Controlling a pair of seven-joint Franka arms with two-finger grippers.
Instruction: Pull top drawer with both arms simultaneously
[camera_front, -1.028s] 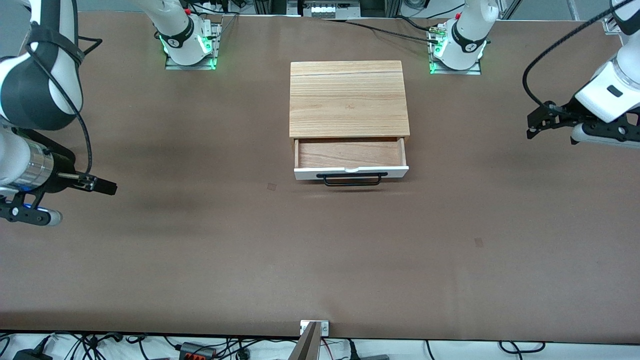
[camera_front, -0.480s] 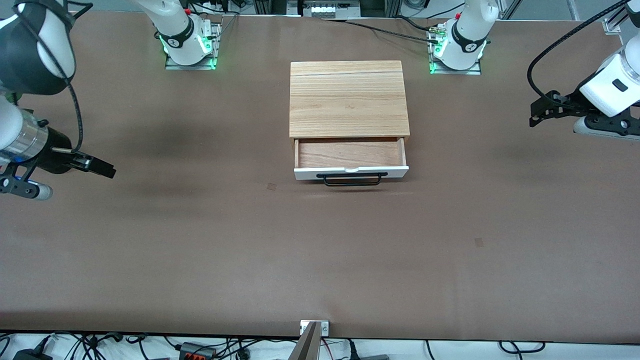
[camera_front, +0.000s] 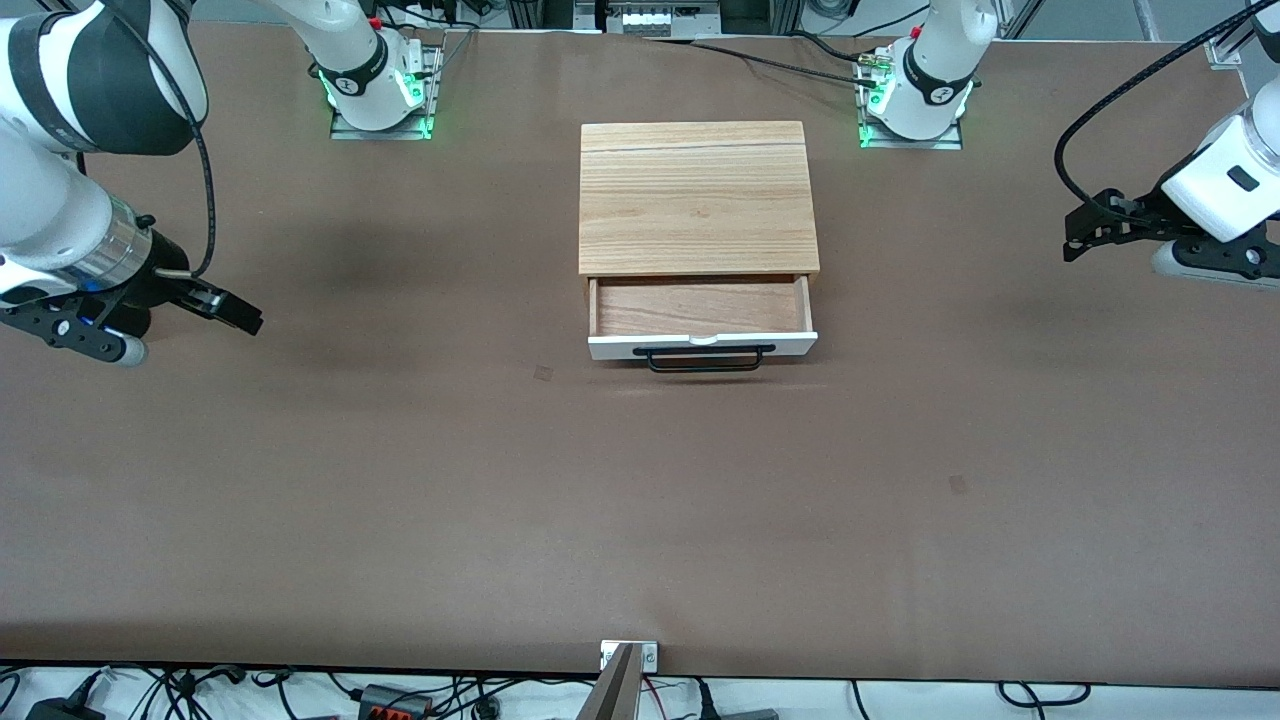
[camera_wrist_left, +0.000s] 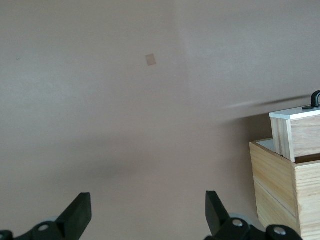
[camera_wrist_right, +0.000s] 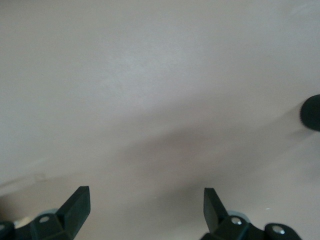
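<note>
The small light-wood cabinet (camera_front: 698, 195) stands mid-table. Its top drawer (camera_front: 700, 308) is pulled out, showing its reddish-brown inside, white front and black bar handle (camera_front: 703, 358). The lower drawer is hidden in the front view. My right gripper (camera_front: 238, 314) hangs open and empty over bare table toward the right arm's end, well apart from the drawer. My left gripper (camera_front: 1080, 228) hangs open and empty over the table toward the left arm's end. The left wrist view shows the open gripper (camera_wrist_left: 147, 205), the cabinet (camera_wrist_left: 280, 185), the drawer (camera_wrist_left: 300, 135) and the handle's end (camera_wrist_left: 315, 99). The right wrist view shows the open gripper (camera_wrist_right: 146, 197) over bare table.
The two arm bases (camera_front: 375, 95) (camera_front: 912, 100) with green lights stand along the table's edge farthest from the front camera. Small tan marks (camera_front: 543, 373) (camera_front: 958, 484) lie on the brown table. A metal bracket (camera_front: 628, 655) sits at the nearest edge. A dark round part (camera_wrist_right: 311, 112) shows in the right wrist view.
My right gripper has moved away from the front camera and a little toward the cabinet. My left gripper has shifted slightly away from the camera. The drawer has not moved.
</note>
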